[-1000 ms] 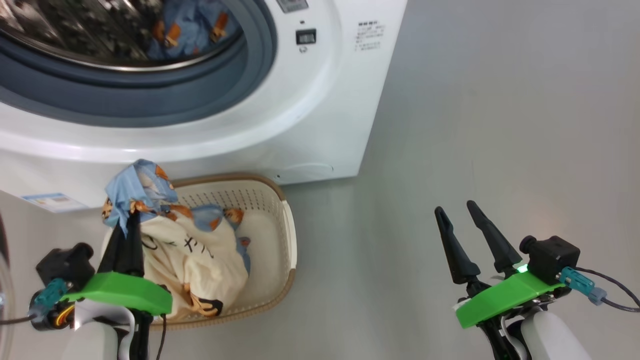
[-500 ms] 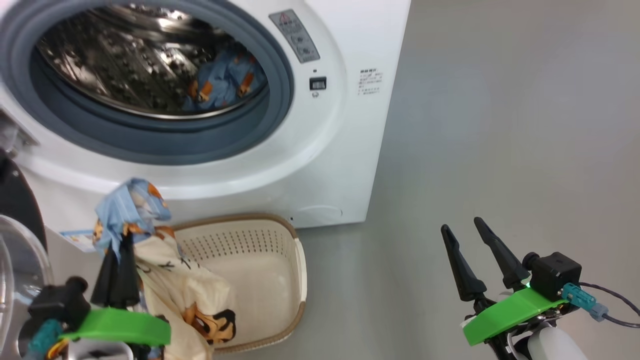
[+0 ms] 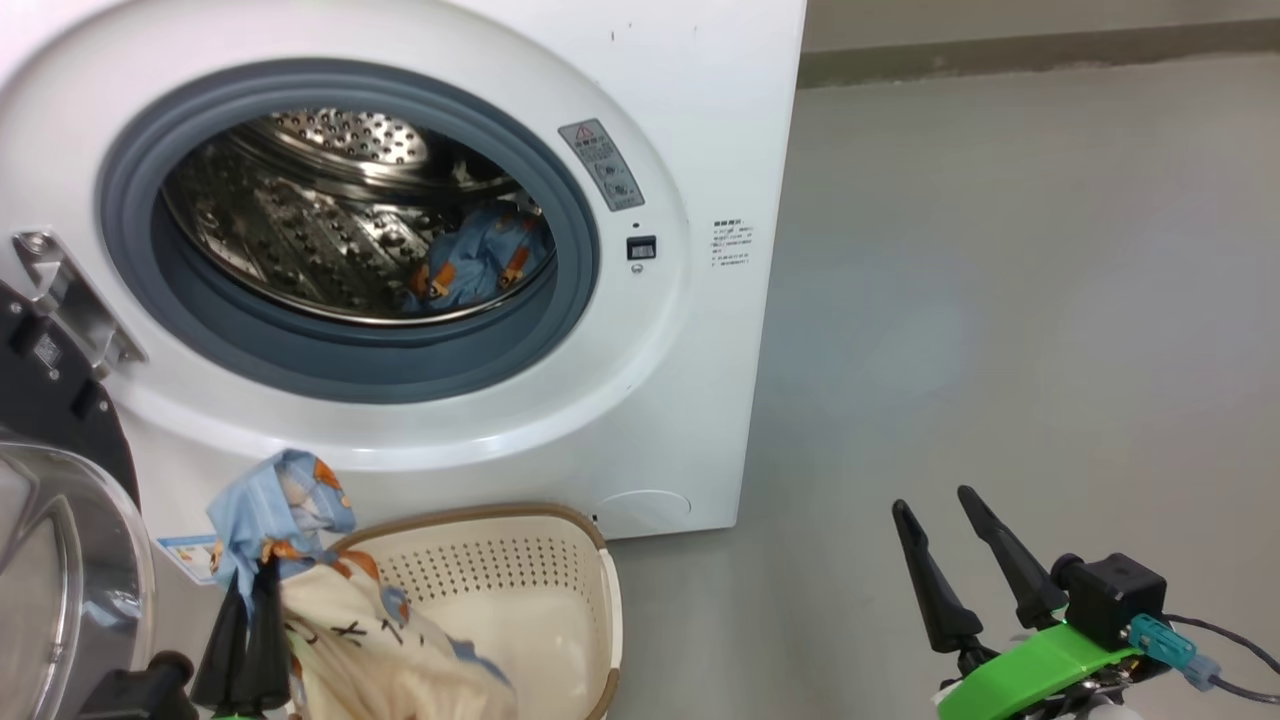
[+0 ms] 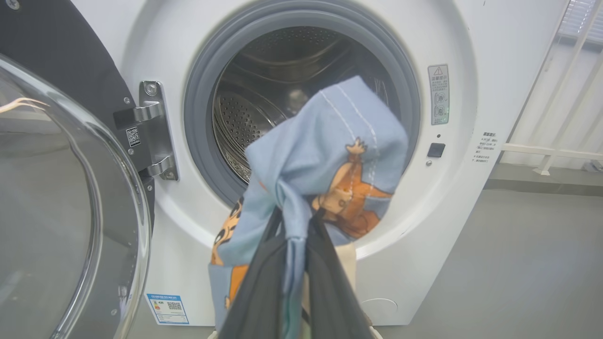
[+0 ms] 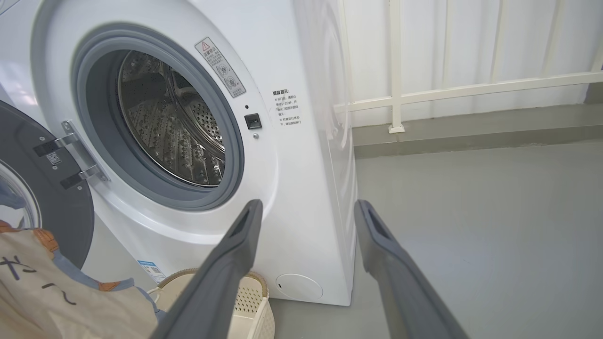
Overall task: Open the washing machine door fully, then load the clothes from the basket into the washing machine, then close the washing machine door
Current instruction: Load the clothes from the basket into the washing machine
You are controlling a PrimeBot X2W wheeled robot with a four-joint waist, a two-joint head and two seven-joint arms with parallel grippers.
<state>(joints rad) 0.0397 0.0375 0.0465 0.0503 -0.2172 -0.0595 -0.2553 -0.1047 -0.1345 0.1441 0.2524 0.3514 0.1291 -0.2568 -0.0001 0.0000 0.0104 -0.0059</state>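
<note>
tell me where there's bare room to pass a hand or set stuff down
Free: the floor between the washer's right side and the open right gripper; the drum's left and middle; the basket's right half. Crowded: lower left, where the door, the left gripper shut on clothes and the basket meet; one garment lies low right in the drum.
</note>
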